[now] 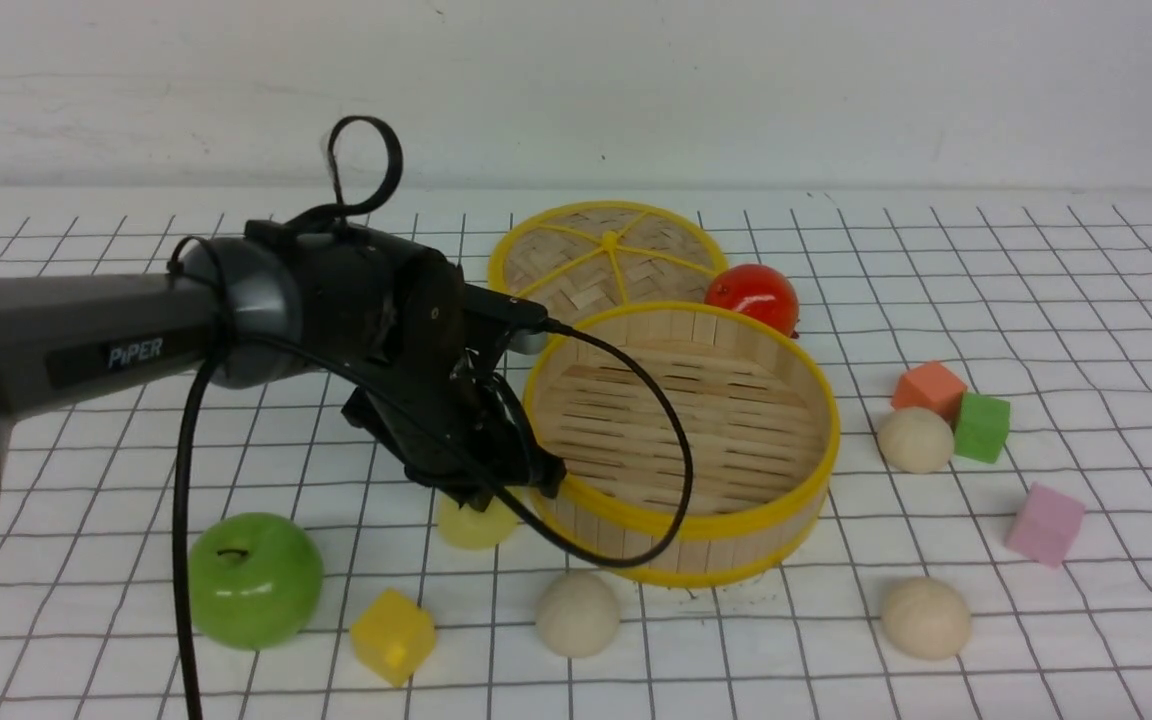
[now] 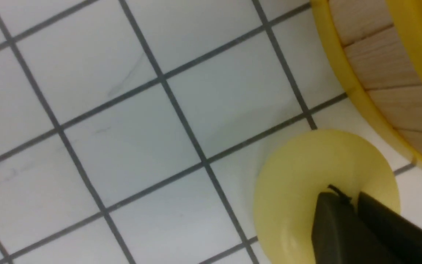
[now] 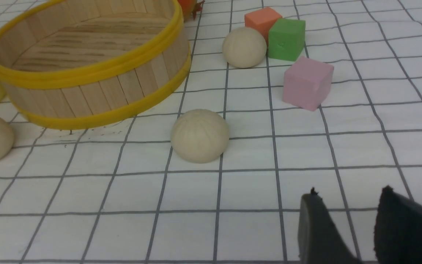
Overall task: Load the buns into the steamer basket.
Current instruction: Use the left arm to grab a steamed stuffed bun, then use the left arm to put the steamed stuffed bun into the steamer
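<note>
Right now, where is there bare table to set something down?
Bare: between the green apple and the far edge; right of the pink block. Crowded: around the pale yellow bun, between left gripper and steamer basket.

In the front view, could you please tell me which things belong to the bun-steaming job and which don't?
Job:
- three cream balls
- pale yellow ball
- round bamboo basket

Lying about:
- glossy green apple
- shiny red tomato-like ball
- woven yellow-rimmed disc
- four coloured blocks
</note>
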